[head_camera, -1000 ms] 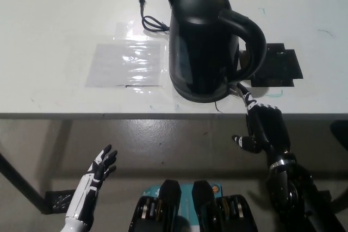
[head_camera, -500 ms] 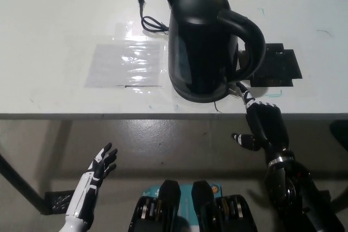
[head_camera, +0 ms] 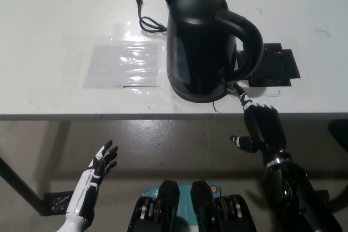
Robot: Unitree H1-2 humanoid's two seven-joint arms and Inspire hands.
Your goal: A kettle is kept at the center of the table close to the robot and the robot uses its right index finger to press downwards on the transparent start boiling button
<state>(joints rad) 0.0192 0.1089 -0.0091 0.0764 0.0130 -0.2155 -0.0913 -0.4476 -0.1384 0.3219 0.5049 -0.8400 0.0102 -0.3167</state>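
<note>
- We see the black kettle (head_camera: 204, 42) standing upright on the white surface (head_camera: 65, 20), near its front edge and about the middle of the view, with its spout toward the far left and its handle (head_camera: 247, 42) curving out to the right.
- Our black right hand (head_camera: 261, 126) comes up from the lower right, just in front of the surface's edge, with one finger stretched up and forward while the others are curled in; it holds nothing.
- The tip of that outstretched finger (head_camera: 242, 95) reaches the foot of the kettle just below the handle, where the start button would sit; the button itself is too small and dark for us to make out, and we cannot tell whether the fingertip touches it.
- Our white left hand (head_camera: 100, 164) rests low at the lower left, below the surface and well apart from the kettle, fingers spread and empty.
- A black power cord (head_camera: 145, 17) lies coiled on the surface just left of the kettle's spout, its plug pointing away.
- A clear plastic sheet (head_camera: 125, 63) lies flat on the surface to the left of the kettle.
- A black flat mat (head_camera: 277, 66) lies on the surface behind the handle, to the right of the kettle.
</note>
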